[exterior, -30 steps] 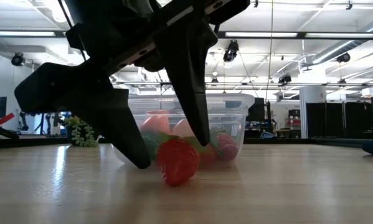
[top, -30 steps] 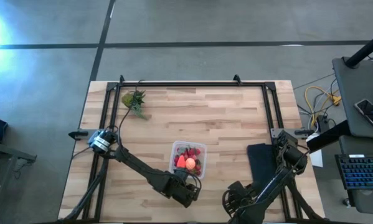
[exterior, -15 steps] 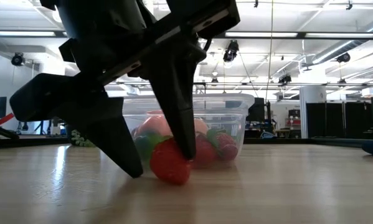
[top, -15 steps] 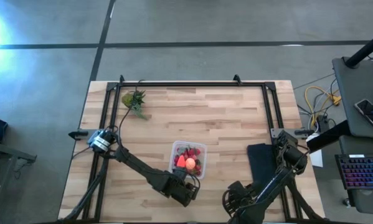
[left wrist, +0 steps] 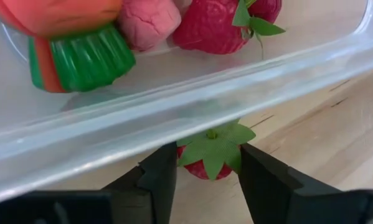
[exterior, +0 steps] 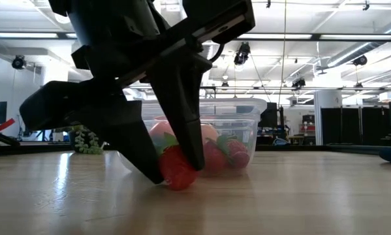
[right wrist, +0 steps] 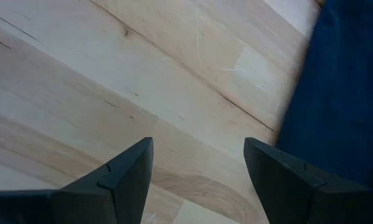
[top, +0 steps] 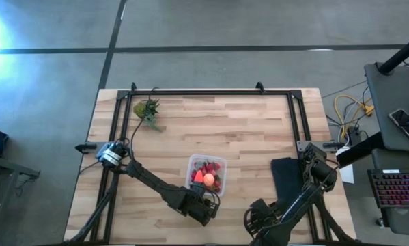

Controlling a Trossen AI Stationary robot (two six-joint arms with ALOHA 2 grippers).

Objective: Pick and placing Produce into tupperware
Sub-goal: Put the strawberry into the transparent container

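Surface: wooden table (top: 245, 130) made of light planks, with a black frame along its edges; behind it, in the low view, a big hall with ceiling lamps.
Tupperware: clear square tupperware (top: 206, 174) stands near the middle of the table, a little toward the front edge. Inside lie several red strawberries and one round orange-pink fruit (top: 208, 180).
Left gripper: left gripper (exterior: 175, 171) is low at the table, just in front of the tupperware wall. Its two dark fingers (left wrist: 158, 180) press on both sides of one strawberry (left wrist: 211, 157), so it is closed on the berry.
Held strawberry: it touches the wood, just outside the container, green top toward the plastic wall.
Right gripper: right gripper (right wrist: 198, 177) waits at the front right part of the table, fingers spread wide, nothing between them, over bare wood beside the black pad (top: 285, 176).
Other: green leafy clump (top: 147, 111) lies far back on the left side, well apart from the container.
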